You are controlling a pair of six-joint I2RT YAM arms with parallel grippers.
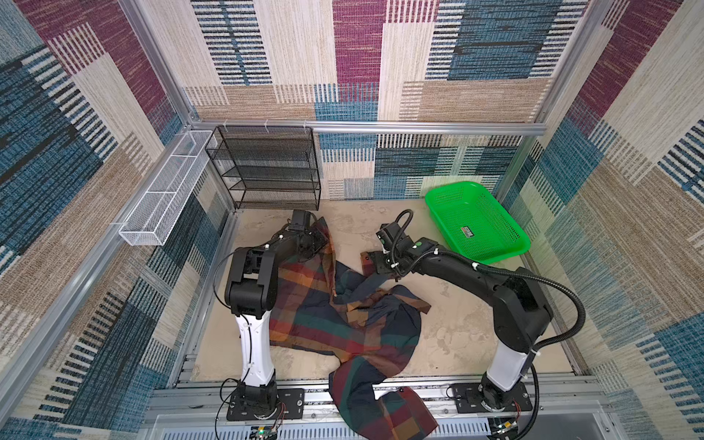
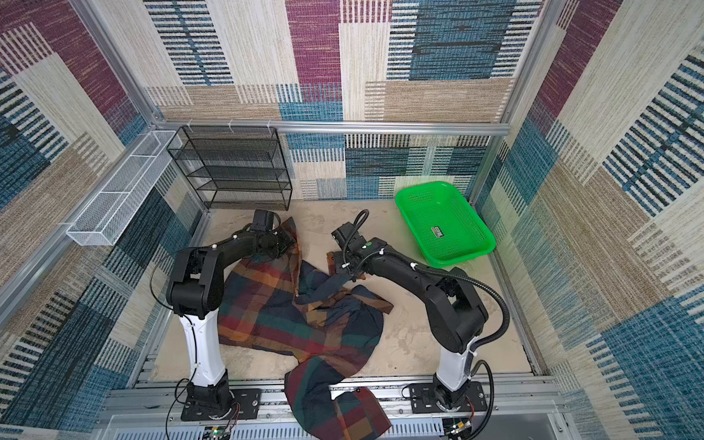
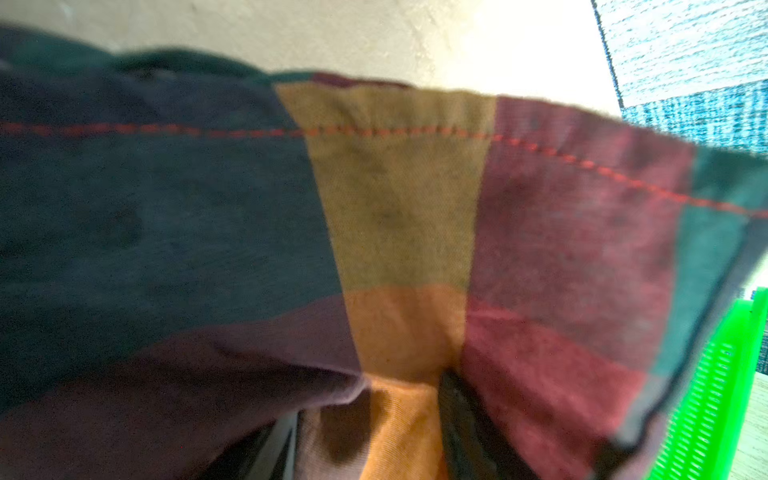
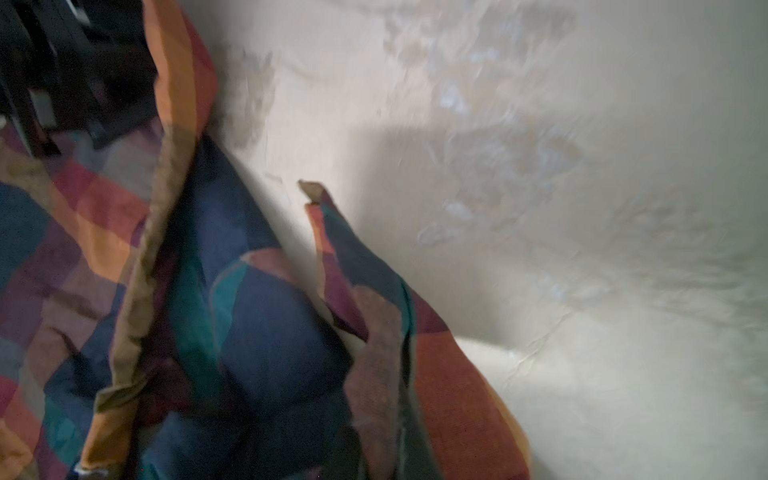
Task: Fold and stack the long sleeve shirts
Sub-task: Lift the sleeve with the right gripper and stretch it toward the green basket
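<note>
Spilling over the beige table's [image 1: 457, 335] front edge, the soft dark-checked plaid shirt [image 1: 343, 327] sprawls crumpled in both top views, far corners at left gripper [image 1: 322, 240] and right gripper [image 1: 375, 264]; left wrist view shows its stitched hem [image 3: 374, 133] beyond parted jaws, right wrist view cloth running into closed jaws.

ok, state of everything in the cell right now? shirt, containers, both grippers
shirt: unfolded, rumpled, one end draped over the front rail.
left gripper: partly open at the shirt's far edge, down at the table.
right gripper: shut on a shirt edge.
green basket: empty, upright.
black shelf: empty, upright.
white wire basket: empty, wall-mounted.
</note>
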